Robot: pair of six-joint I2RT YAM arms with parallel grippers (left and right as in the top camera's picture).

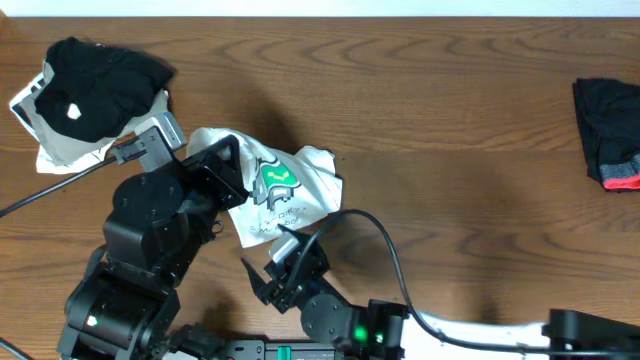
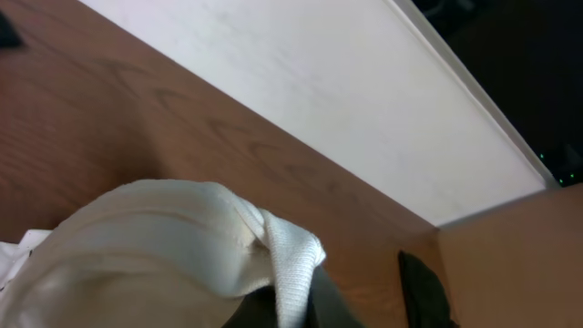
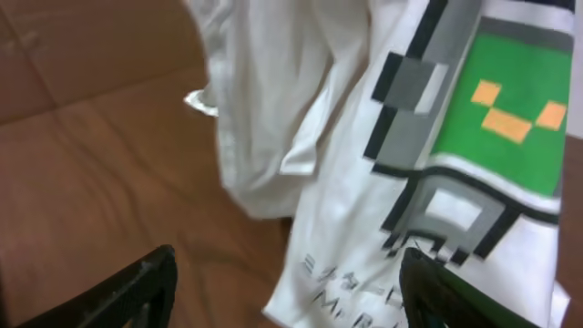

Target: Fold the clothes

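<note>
The white T-shirt (image 1: 300, 185) hangs bunched from the left gripper, above the bench (image 1: 450, 100), left of the middle and toward the near edge. It has no clean outline. Its longer span runs roughly left to right in the overhead view, from under the left arm out to a rounded fold on the right. A shorter flap hangs toward the near edge. The print faces up: a blocky green mark (image 1: 277, 176) bordered in black and grey sits near the middle of the shirt. The black lettering (image 1: 272, 222) lies on the flap nearest the right arm.

The left gripper (image 1: 225, 165) holds up the shirt's left end. Its jaws are closed, and in the left wrist view white cloth with a ribbed edge bunches up right in front of the camera, so they appear pinched on the fabric.

The right gripper (image 3: 287, 264) is at the near flap, its jaws spread wide. The 2 fingers (image 3: 137, 292) frame the lettered edge without clamping it. Whether either fingertip touches the cloth I cannot tell.

At the far left corner, a black garment with a white spot (image 1: 100, 70) rests on a pale cloth (image 1: 60, 145). A black garment with red trim (image 1: 605, 120) lies at the right edge, well apart from the shirt.
</note>
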